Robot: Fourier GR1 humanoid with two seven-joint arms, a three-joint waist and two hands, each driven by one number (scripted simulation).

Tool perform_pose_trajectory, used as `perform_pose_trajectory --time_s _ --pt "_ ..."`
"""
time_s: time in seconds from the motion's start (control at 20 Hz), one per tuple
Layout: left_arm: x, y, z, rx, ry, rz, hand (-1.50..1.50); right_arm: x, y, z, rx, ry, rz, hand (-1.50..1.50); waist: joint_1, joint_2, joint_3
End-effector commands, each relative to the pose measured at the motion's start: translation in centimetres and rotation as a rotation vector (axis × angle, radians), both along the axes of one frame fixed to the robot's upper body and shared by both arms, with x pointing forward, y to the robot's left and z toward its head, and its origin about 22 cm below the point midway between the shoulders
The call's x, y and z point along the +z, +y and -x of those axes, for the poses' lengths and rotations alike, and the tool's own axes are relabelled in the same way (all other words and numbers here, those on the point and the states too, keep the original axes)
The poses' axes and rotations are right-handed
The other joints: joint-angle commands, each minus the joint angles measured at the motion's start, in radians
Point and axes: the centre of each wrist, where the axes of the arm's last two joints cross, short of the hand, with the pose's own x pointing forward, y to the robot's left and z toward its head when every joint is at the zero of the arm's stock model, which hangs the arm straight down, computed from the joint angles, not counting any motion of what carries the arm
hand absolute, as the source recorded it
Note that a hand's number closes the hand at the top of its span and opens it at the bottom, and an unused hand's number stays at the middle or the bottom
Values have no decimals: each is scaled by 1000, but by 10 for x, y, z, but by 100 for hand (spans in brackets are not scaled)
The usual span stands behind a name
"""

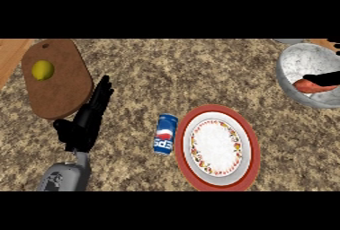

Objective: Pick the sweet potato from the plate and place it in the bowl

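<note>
The orange-red sweet potato (313, 86) sits inside the grey speckled bowl (305, 57) at the right edge of the head view. My right hand (327, 79) comes in from the right edge with only the thumb over the sweet potato, fingers open and held off it; most of the hand is out of frame. The red-rimmed plate (216, 146) with a white centre lies at lower middle with nothing on it. My left hand (90, 119) rests open at the left, fingers pointing up, far from plate and bowl.
A blue soda can (164, 134) lies on its side just left of the plate. A brown cutting board (60, 92) with a yellow lemon (42, 70) is at upper left. A wooden edge (10, 54) borders the counter's far left.
</note>
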Motion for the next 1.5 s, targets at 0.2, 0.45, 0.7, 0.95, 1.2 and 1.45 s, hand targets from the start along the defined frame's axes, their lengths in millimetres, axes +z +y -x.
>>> perform_pose_trajectory --time_s 0.2,0.45,0.7,0.95,1.2,1.45 --pt "1 -7 5 18 2 17 0 16 -5 -2 -10 -285 -98 -150 -15 -10 -2" --pt "-2 -1 1 37 10 -2 0 31 -34 11 -69 -302 -243 -150 -22 -10 -2" --pt "-2 15 -4 39 9 15 0 21 -48 25 -39 -298 -374 -150 -28 -11 -3" --pt "-15 -1 14 26 18 6 0 23 -86 59 4 -299 -429 -150 -32 -15 -3" --pt "3 13 -5 50 8 -6 0 3 -102 86 75 -308 -472 -150 -37 -15 -3" --pt "11 28 -2 28 1 0 0 9 -110 96 94 -270 -468 -150 -33 -15 -3"
